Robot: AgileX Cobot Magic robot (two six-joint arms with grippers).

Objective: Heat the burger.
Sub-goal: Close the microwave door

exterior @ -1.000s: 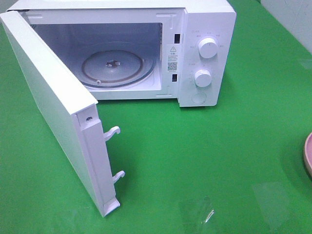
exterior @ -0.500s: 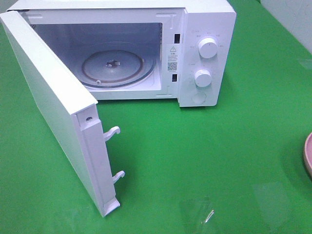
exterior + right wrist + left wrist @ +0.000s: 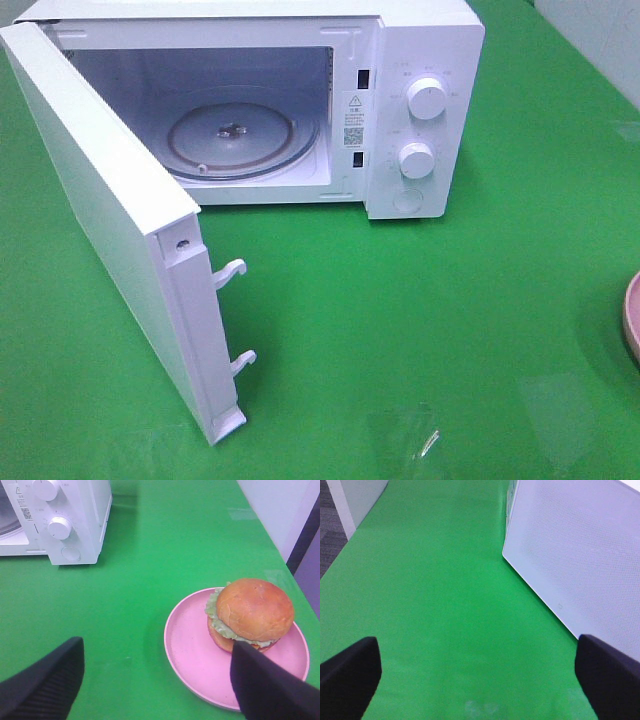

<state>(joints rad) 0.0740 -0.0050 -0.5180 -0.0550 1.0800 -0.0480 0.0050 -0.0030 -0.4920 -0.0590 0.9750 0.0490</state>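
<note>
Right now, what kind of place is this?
Probably a staged kitchen test bench, not a real kitchen: a white microwave with its door open, a burger on a pink plate, all on a green-covered table.

The right gripper (image 3: 155, 680) hangs above the table (image 3: 165, 545). The plate (image 3: 192, 655) lies just ahead of it, toward its right finger, with the burger (image 3: 250, 612) on the plate's far side. The microwave (image 3: 75, 525) stands well ahead, beyond its left finger. The door (image 3: 580, 555) stands just beside the left gripper (image 3: 477, 672).
</note>
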